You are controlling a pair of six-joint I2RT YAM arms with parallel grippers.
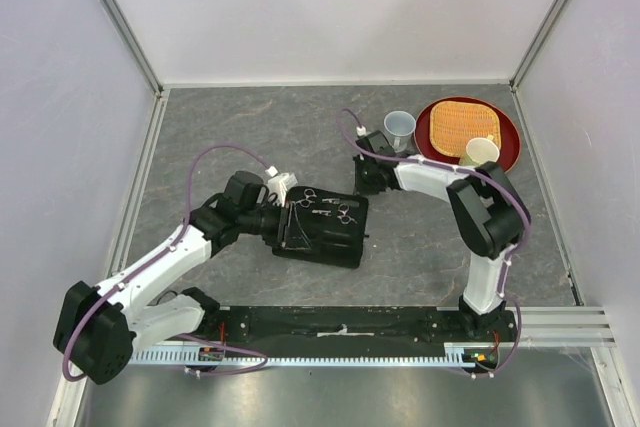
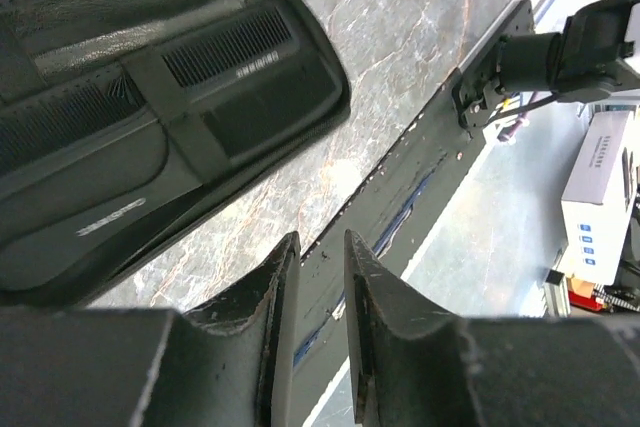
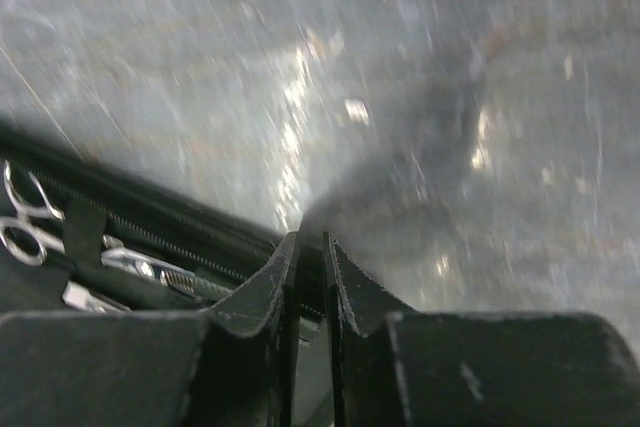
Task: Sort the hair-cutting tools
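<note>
Lying in case (image 1: 330, 243), two scissors (image 1: 343, 213)

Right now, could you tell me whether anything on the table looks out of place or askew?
Nothing looks spilled or broken. Only the open black case lies at a slant to the near edge of the table, with the scissors sitting in it.
</note>
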